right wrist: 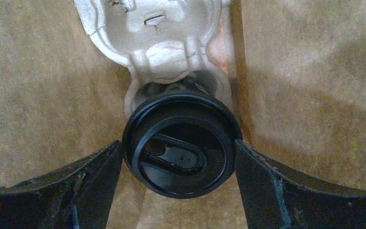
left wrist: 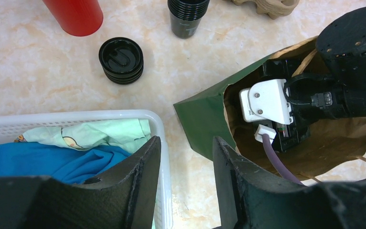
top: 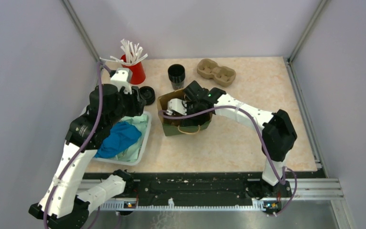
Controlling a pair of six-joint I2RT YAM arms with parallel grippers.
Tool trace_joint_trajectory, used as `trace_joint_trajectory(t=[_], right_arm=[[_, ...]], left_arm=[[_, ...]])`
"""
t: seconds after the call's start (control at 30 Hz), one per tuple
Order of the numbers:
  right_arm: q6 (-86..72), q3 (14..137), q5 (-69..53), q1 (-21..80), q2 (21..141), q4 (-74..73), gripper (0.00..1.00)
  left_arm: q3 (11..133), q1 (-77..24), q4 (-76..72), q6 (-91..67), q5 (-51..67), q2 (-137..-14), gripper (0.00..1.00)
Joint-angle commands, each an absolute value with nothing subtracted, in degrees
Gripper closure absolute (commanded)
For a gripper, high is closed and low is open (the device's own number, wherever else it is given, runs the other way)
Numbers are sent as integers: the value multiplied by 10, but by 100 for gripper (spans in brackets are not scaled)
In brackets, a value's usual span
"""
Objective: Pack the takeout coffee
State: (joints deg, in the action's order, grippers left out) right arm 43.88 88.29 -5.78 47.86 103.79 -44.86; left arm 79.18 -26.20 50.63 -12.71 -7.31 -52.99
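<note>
The takeout coffee (right wrist: 181, 125), a black cup with a round black lid, stands inside the green paper bag (top: 183, 128), seated in a pale moulded tray (right wrist: 157, 43). My right gripper (right wrist: 178, 143) reaches down into the bag (left wrist: 205, 119). Its fingers (right wrist: 90, 181) flank the lid closely, open, with the tips right at the rim. In the top view and the left wrist view the arm hides the coffee. My left gripper (left wrist: 187, 140) hangs open and empty over the gap between the white basket (left wrist: 76, 116) and the bag.
A stack of black cups (top: 176, 75), a stack of black lids (top: 147, 94), a red cup of white sticks (top: 134, 70) and a brown pulp tray (top: 216, 71) stand at the back. The basket (top: 140, 143) holds blue and green cloths.
</note>
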Motion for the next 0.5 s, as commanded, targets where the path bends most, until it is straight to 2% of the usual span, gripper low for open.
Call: trace_joint_trajectory(t=[0.0,0.37,0.47], right_arm=[[440,910,-63,474,1050,-472,16],[437,918,-46,474,1045,-469,8],[431,927,-36,474,1045,-470,1]], left_arm=[[798,-264,482,-121,-70,-521,49],[796,-264,481,-121,-68,-520,50],[796,-263,481,-122,-68,-519,51]])
